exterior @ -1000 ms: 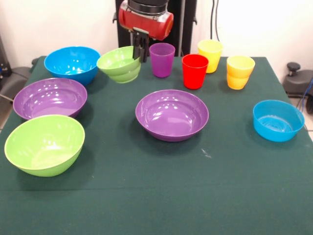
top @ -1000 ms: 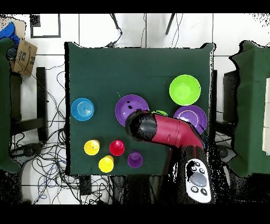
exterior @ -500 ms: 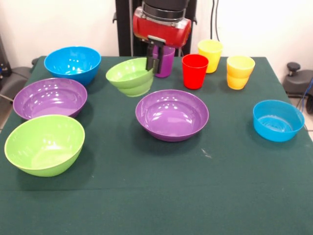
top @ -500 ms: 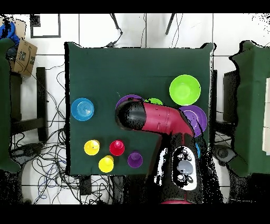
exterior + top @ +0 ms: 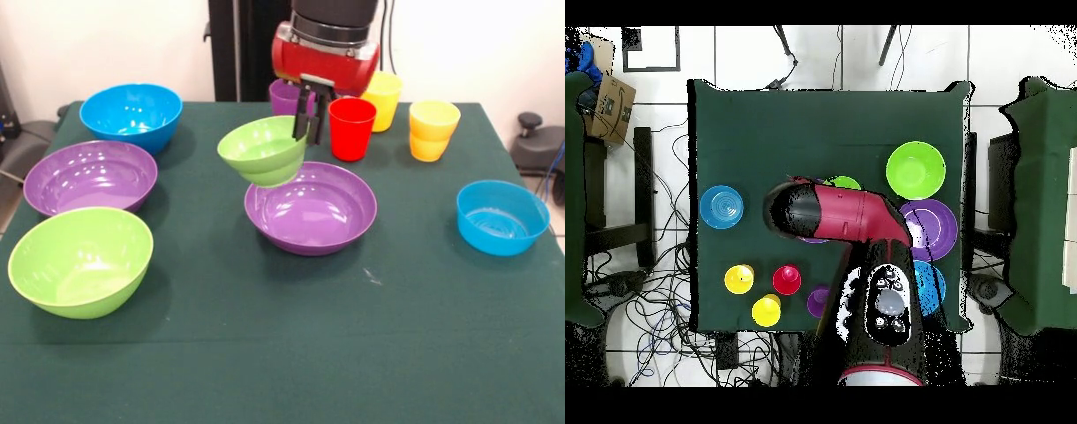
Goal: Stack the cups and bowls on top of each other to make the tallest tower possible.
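A dark green cloth covers the surface [image 5: 282,371]. Behind it in the front view stands a plain white wall [image 5: 468,44]. Seen from overhead, the white tiled floor [image 5: 745,55] around the surface is strewn with black cables [image 5: 660,190]. A cardboard box [image 5: 607,105] sits well off the surface's corner, and green-draped furniture [image 5: 1045,180] flanks it.

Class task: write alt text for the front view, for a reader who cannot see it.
A red gripper holds a small green bowl by its rim, tilted above a large purple bowl on a green table. More bowls and cups stand around.
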{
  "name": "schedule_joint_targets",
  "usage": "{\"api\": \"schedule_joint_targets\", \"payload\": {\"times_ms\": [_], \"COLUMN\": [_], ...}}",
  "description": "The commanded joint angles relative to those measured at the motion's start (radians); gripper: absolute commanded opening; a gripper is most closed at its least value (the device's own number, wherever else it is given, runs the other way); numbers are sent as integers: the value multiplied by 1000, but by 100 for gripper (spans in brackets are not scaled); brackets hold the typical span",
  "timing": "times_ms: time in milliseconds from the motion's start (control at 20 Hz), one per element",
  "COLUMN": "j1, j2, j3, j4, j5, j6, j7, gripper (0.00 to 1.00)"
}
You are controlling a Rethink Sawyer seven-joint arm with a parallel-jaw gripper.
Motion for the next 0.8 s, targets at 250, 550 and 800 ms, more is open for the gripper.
{"api": "schedule_joint_targets", "payload": {"times_ms": [250, 550, 800], "j1": [49, 47, 34], "j2": [117, 152, 175], "j3": [30, 33, 59], "j4": [-40, -37, -4], "j5": [18, 26, 27], "j6": [75, 57, 17], "j7": [135, 135, 120], "gripper": [0, 0, 0]}}
